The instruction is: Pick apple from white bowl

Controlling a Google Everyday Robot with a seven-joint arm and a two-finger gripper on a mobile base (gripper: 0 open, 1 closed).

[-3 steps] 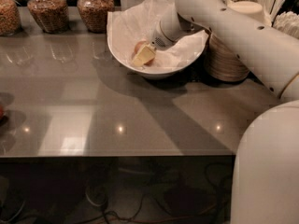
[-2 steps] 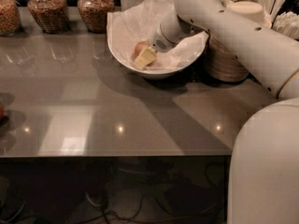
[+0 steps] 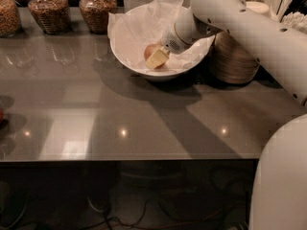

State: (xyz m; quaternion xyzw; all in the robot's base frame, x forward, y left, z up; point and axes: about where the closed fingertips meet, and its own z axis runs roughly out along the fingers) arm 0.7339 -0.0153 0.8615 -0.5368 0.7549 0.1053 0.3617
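The white bowl (image 3: 125, 56), lined with crinkled white paper, stands at the back middle of the grey table. The apple (image 3: 149, 49), small and reddish-pink, lies inside it near the centre, partly hidden. My gripper (image 3: 156, 57) reaches in from the right and sits low in the bowl, right against the apple's front side. The white arm (image 3: 240, 18) crosses over the bowl's right rim.
Three glass jars of brown snacks (image 3: 48, 11) stand along the back left. A stack of beige disposable bowls (image 3: 232, 59) stands just right of the white bowl, with cutlery (image 3: 276, 1) behind it. The table's front edge (image 3: 124, 159) runs across the lower part of the view.
The gripper has shifted slightly right inside the bowl. The apple now shows just behind it.
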